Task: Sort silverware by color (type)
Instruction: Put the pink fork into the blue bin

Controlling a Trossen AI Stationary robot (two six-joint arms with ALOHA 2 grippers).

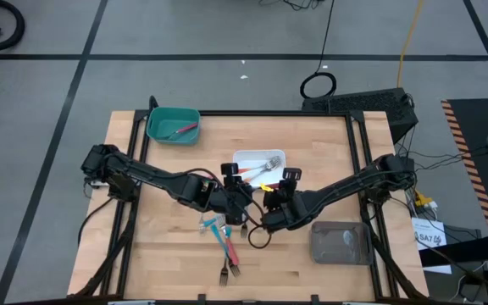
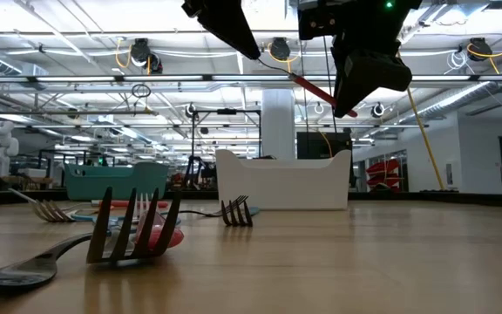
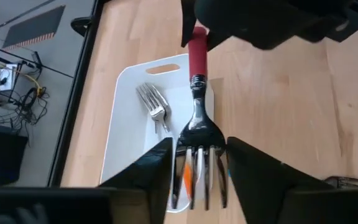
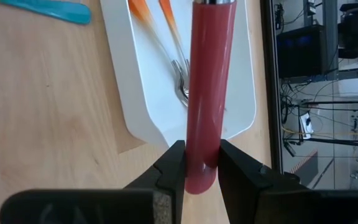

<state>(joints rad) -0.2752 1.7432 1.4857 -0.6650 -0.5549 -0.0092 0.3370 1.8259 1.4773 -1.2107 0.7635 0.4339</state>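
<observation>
Right hand (image 4: 197,168) clamps the red-handled fork (image 4: 207,93) by its handle end, held in the air above the white tray (image 3: 129,130). Left hand (image 3: 197,168) half open, fingers either side of the fork's tines. Orange-handled forks (image 4: 166,37) lie in the tray; more forks (image 1: 225,246) lie on the tabletop (image 1: 159,237) beside it.

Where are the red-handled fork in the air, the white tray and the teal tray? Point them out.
red-handled fork (image 4: 208,93), right wrist view, mid-handle.
white tray (image 3: 132,134), left wrist view, bare floor.
teal tray (image 1: 161,124), high view, inner floor beside the utensil in it.
</observation>
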